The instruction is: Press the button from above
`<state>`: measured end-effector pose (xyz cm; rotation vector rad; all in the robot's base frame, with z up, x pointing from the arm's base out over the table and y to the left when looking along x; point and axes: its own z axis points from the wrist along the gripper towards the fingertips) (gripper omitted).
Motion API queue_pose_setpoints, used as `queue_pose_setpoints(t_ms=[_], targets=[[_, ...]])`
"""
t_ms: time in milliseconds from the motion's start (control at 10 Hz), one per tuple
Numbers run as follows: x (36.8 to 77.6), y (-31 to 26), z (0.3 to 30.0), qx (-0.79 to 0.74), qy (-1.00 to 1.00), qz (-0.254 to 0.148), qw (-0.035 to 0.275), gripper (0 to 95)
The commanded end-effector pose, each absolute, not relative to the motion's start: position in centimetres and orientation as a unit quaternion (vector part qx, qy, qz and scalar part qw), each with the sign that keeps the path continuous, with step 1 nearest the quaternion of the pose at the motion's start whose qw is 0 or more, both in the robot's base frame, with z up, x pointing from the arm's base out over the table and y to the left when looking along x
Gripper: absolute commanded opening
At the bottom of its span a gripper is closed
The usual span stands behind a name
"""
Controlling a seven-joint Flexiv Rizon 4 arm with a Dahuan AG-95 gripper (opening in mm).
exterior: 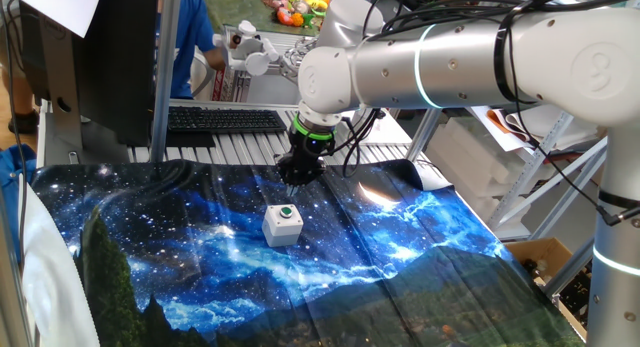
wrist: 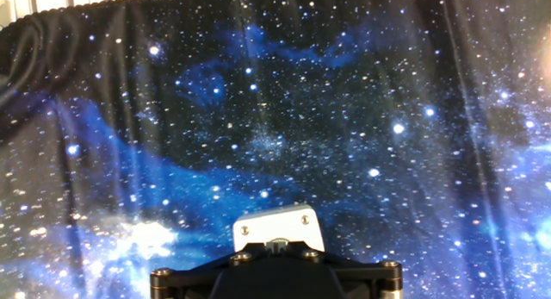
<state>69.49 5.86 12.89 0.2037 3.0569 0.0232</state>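
The button [exterior: 286, 213] is a small green disc with a dark rim, set in the top of a light-grey box [exterior: 282, 227] that stands on the table [exterior: 420, 267], which is covered with a blue starry cloth [exterior: 150, 247]. The gripper [exterior: 297, 177] hangs above the box and a little behind it, near but not touching. In the hand view only the box's grey edge with two screws [wrist: 277, 227] shows, just above the dark underside of the hand, and the green cap itself is hidden there. Neither view shows the fingertips clearly, so I cannot tell whether the jaws are open or closed. The box looks like hard plastic, stiff and probably light, and it sits loose on soft cloth with nothing holding it down, so it could slide or tip if pushed from the side or off-centre. No grasp is needed: the place to meet it is the middle of the green cap, coming straight down. The cap should give a short way against a spring, so a modest, steady push ought to be enough, and the cloth beneath may wrinkle slightly.
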Motion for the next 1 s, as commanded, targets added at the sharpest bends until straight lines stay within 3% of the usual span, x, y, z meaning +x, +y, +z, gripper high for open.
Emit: queue_pose_setpoints(t_ms=[100, 400, 1000], targets=[[69.55, 5.84, 12.87, 0.063, 0.997, 0.005, 0.040, 0.0], [69.55, 5.84, 12.87, 0.055, 0.998, 0.001, 0.038, 0.0], [69.55, 5.84, 12.87, 0.043, 0.999, -0.002, -0.009, 0.0]])
